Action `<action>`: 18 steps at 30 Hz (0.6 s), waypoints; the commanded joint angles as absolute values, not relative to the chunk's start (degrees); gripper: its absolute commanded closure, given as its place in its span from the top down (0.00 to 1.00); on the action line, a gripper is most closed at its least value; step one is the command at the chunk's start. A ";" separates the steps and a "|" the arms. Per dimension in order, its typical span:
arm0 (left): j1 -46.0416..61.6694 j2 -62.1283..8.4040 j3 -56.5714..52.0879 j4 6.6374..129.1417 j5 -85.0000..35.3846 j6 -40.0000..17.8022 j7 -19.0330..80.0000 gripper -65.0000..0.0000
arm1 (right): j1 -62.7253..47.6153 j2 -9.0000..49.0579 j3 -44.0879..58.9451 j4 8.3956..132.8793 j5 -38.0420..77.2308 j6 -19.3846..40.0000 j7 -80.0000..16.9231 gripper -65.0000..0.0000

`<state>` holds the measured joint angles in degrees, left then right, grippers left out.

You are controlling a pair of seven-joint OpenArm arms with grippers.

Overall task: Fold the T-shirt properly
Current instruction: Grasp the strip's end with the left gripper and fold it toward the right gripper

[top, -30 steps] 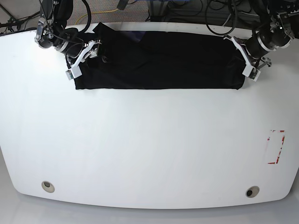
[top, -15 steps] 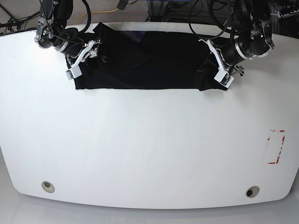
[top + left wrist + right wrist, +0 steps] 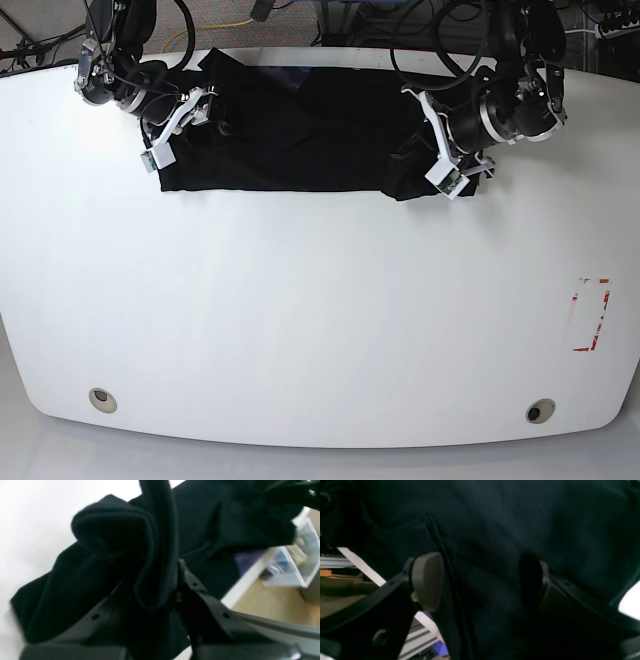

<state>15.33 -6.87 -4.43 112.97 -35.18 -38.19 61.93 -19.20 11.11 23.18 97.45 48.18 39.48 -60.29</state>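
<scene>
The black T-shirt [image 3: 290, 135] lies as a long folded band along the table's far edge. My left gripper [image 3: 445, 160] is shut on the shirt's right end and holds it over the band, so that end is doubled back. In the left wrist view the bunched black cloth [image 3: 150, 555] is clamped in that gripper [image 3: 175, 580]. My right gripper [image 3: 185, 120] is open over the shirt's left end. In the right wrist view its pads [image 3: 427, 580] stand wide apart over dark cloth [image 3: 495, 530], with the gripper [image 3: 480, 582] holding nothing.
The white table [image 3: 320, 300] has a red-marked rectangle [image 3: 590, 315] at the right and two round holes [image 3: 101, 398] [image 3: 540, 410] near the front edge. Cables hang behind the far edge. A clear bin [image 3: 287, 565] stands on the floor beyond.
My left gripper has moved left along the far edge with the shirt's right end in it, so the spread band is shorter. The right arm has not moved.
</scene>
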 commanded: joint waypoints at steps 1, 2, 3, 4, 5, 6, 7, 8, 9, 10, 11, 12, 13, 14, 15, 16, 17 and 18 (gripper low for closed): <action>14.90 -6.90 -2.68 113.89 -36.62 -37.23 60.88 0.18 | -18.86 11.82 23.43 98.59 48.92 40.00 -59.65 0.70; 14.20 -6.90 -1.89 113.98 -36.70 -36.09 60.88 0.28 | -18.77 11.82 23.43 98.59 48.92 40.00 -59.65 0.70; 13.76 -6.81 -1.19 113.98 -36.70 -34.86 60.88 0.37 | -18.77 11.82 23.43 99.12 48.92 40.00 -59.65 0.70; 13.58 -6.81 -0.84 114.07 -36.70 -34.15 60.88 0.42 | -18.77 11.82 23.43 99.65 48.92 40.00 -59.65 0.70; 13.32 -6.81 -0.31 114.07 -36.70 -33.54 60.88 0.48 | -18.77 11.82 23.43 100.44 48.92 40.00 -59.65 0.70; 13.23 -6.81 0.31 114.24 -36.70 -33.10 60.97 0.55 | -18.77 11.82 23.43 101.41 48.92 40.00 -59.65 0.70; 13.23 -6.81 0.84 114.33 -36.79 -33.10 60.97 0.57 | -18.86 11.82 23.43 101.85 48.92 40.00 -59.74 0.70; 13.23 -6.81 1.27 114.42 -36.79 -33.10 60.97 0.57 | -18.86 11.91 23.43 102.20 48.92 40.00 -59.74 0.70; 13.05 -6.81 1.71 114.42 -36.79 -33.10 60.97 0.57 | -18.86 12.00 23.43 102.37 48.92 40.00 -59.74 0.70; 12.53 -6.46 2.51 114.51 -36.88 -33.10 60.97 0.57 | -18.86 12.09 23.43 102.37 48.92 40.00 -59.74 0.70; 12.26 -6.11 3.03 114.51 -36.88 -33.10 61.05 0.57 | -18.86 12.09 23.43 102.37 48.92 40.00 -59.74 0.70; 12.00 -5.93 3.65 114.59 -36.88 -33.10 61.76 0.57 | -18.77 12.18 23.43 102.29 48.92 40.00 -59.74 0.70; 11.82 -5.93 4.09 114.59 -36.88 -33.36 63.08 0.57 | -18.77 12.18 23.43 102.29 48.84 40.00 -59.74 0.70; 11.65 -5.93 4.35 115.03 -36.88 -33.98 64.31 0.57 | -18.77 12.09 23.43 102.29 48.84 40.00 -59.74 0.70; 11.65 -5.93 4.44 115.12 -37.32 -34.68 65.19 0.57 | -18.77 12.00 23.43 102.29 48.84 40.00 -59.74 0.70; 11.56 -5.93 4.44 115.21 -38.20 -35.91 66.15 0.57 | -18.77 12.00 23.43 102.29 48.84 40.00 -59.74 0.70; 11.56 -6.02 4.09 115.21 -39.25 -37.32 66.86 0.57 | -18.77 11.91 23.43 102.29 48.84 40.00 -59.74 0.70; 11.56 -6.11 3.82 115.21 -39.78 -38.20 67.03 0.57 | -18.77 11.91 23.43 102.46 48.92 40.00 -59.74 0.70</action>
